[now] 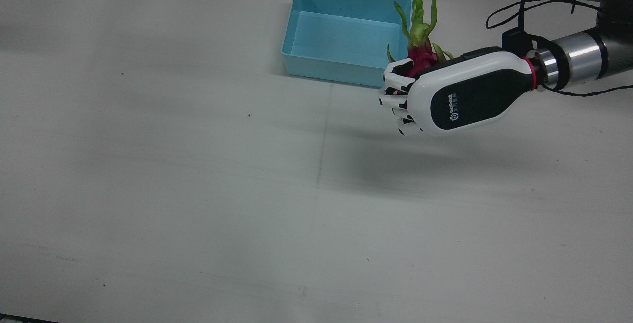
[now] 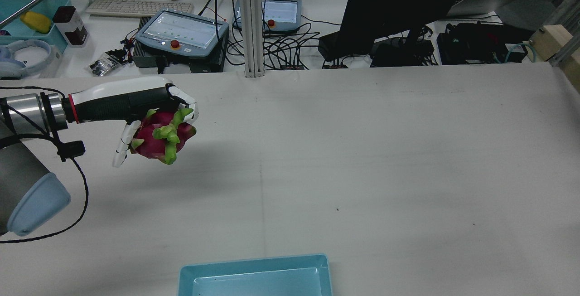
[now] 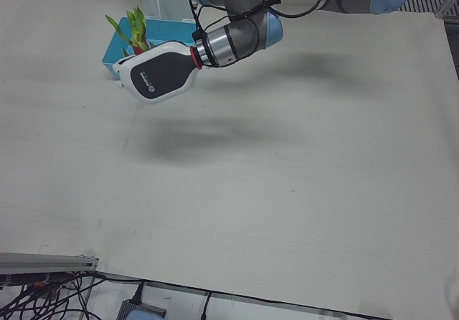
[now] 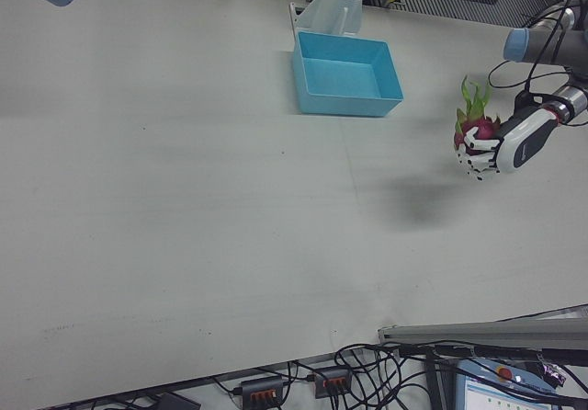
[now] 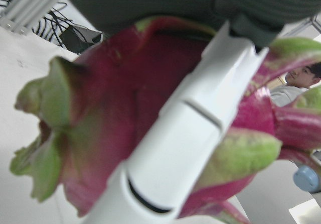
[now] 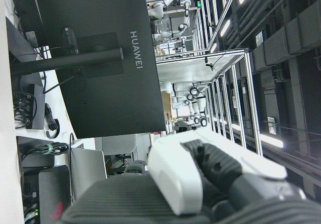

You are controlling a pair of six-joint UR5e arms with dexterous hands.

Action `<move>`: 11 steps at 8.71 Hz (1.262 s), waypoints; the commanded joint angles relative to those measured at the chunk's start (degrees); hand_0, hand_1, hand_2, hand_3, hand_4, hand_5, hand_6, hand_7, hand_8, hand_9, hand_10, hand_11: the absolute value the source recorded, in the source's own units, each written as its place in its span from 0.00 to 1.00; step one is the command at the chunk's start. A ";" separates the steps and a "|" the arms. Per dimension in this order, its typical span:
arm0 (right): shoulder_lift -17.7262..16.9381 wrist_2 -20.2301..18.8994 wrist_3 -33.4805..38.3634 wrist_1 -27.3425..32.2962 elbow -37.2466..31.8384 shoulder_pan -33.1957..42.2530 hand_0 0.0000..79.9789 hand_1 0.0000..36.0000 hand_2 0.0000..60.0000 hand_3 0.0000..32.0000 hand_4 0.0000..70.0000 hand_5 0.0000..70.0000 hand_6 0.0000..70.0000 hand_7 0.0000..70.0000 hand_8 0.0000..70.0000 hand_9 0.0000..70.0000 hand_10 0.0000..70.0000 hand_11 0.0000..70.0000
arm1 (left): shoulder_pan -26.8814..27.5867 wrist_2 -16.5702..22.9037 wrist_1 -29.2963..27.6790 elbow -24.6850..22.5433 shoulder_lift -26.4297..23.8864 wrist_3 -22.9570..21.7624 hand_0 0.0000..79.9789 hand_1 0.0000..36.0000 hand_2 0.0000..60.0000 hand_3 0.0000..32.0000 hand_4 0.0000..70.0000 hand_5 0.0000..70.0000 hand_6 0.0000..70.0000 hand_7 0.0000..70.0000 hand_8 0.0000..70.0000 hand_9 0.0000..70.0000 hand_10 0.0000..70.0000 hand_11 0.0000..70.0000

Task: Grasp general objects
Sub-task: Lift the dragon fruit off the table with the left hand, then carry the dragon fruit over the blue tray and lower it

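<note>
Dragon fruit (image 2: 161, 139) clamped in left robot hand (image 2: 136, 105), lifted clear above table (image 2: 362, 160).

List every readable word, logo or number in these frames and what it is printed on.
"HUAWEI": on the back of the black monitor, right hand view.
Logo and lettering on the back of the left hand: too small to read.
Screens of the two control tablets: too small to read.

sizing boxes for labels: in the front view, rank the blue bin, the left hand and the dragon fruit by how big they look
1. blue bin, the largest.
2. left hand, wider than the bin, but it hangs above the table, nearer the camera, so this is unsure.
3. dragon fruit, smallest; the hand partly hides it.
</note>
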 commanded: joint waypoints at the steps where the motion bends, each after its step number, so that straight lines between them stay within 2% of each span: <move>1: 0.00 0.00 0.00 0.09 -0.08 0.00 0.00 0.00 0.00 0.00 0.00 0.00 0.00 0.00 0.00 0.00 0.00 0.00 | 12.81 0.08 3.08 -6.47 -0.19 -0.15 1.00 0.83 1.00 0.00 1.00 1.00 1.00 1.00 1.00 1.00 1.00 1.00; 3: 0.00 0.00 0.00 0.09 -0.08 0.00 0.00 0.00 0.00 0.00 0.00 0.00 0.00 0.00 0.00 0.00 0.00 0.00 | 17.22 -0.54 3.70 -9.89 -0.20 -0.51 1.00 0.81 1.00 0.00 1.00 1.00 1.00 1.00 1.00 1.00 1.00 1.00; 4: 0.00 0.00 0.00 0.09 -0.08 0.00 0.00 0.00 0.00 0.00 0.00 0.00 0.00 0.00 0.00 0.00 0.00 0.00 | 21.42 -1.59 3.62 -10.87 -0.28 -0.51 1.00 0.80 1.00 0.00 1.00 1.00 1.00 1.00 1.00 1.00 1.00 1.00; 5: 0.00 0.00 0.00 0.09 -0.08 0.00 0.00 0.00 0.00 0.00 0.00 0.00 0.00 0.00 0.00 0.00 0.00 0.00 | 24.85 -4.29 3.27 -11.23 -0.28 -0.51 1.00 0.98 1.00 0.00 1.00 1.00 1.00 1.00 1.00 1.00 1.00 1.00; 6: 0.00 0.00 0.00 0.09 -0.08 0.00 0.00 0.00 0.00 0.00 0.00 0.00 0.00 0.00 0.00 0.00 0.00 0.00 | 25.76 -5.02 3.26 -11.23 -0.28 -0.51 1.00 1.00 0.77 0.00 1.00 1.00 1.00 1.00 1.00 1.00 1.00 1.00; 7: 0.00 0.00 0.00 0.09 -0.08 0.00 0.00 0.00 0.00 0.00 0.00 0.00 0.00 0.00 0.00 0.00 0.00 0.00 | 25.68 -5.02 3.35 -11.14 -0.20 -0.42 1.00 0.84 0.22 0.00 0.97 1.00 0.77 1.00 0.64 0.91 0.55 0.80; 8: 0.00 0.00 0.00 0.09 -0.08 0.00 0.00 0.00 0.00 0.00 0.00 0.00 0.00 0.00 0.00 0.00 0.00 0.00 | 25.24 -5.11 3.44 -11.14 -0.20 -0.16 1.00 0.74 0.00 0.02 0.51 1.00 0.31 0.63 0.25 0.40 0.27 0.43; 9: 0.00 0.00 0.00 0.09 -0.08 0.00 0.00 0.00 0.00 0.00 0.00 0.00 0.00 0.00 0.00 0.00 0.00 0.00 | 24.80 -6.33 3.44 -11.14 0.33 0.28 1.00 0.74 0.00 0.19 0.18 1.00 0.13 0.22 0.09 0.16 0.15 0.26; 10: 0.00 0.00 0.00 0.09 -0.08 0.00 0.00 0.00 0.00 0.00 0.00 0.00 0.00 0.00 0.00 0.00 0.00 0.00 | 24.71 -6.86 3.44 -11.14 0.51 0.37 1.00 0.69 0.00 0.48 0.10 0.99 0.08 0.14 0.06 0.11 0.12 0.21; 11: 0.00 0.00 0.00 0.09 -0.17 0.00 0.00 0.00 0.00 0.00 0.00 0.00 0.00 0.00 0.00 0.00 0.00 0.00 | 24.62 -6.87 3.44 -11.32 0.51 0.28 1.00 0.68 0.00 0.51 0.06 0.88 0.07 0.12 0.06 0.10 0.11 0.20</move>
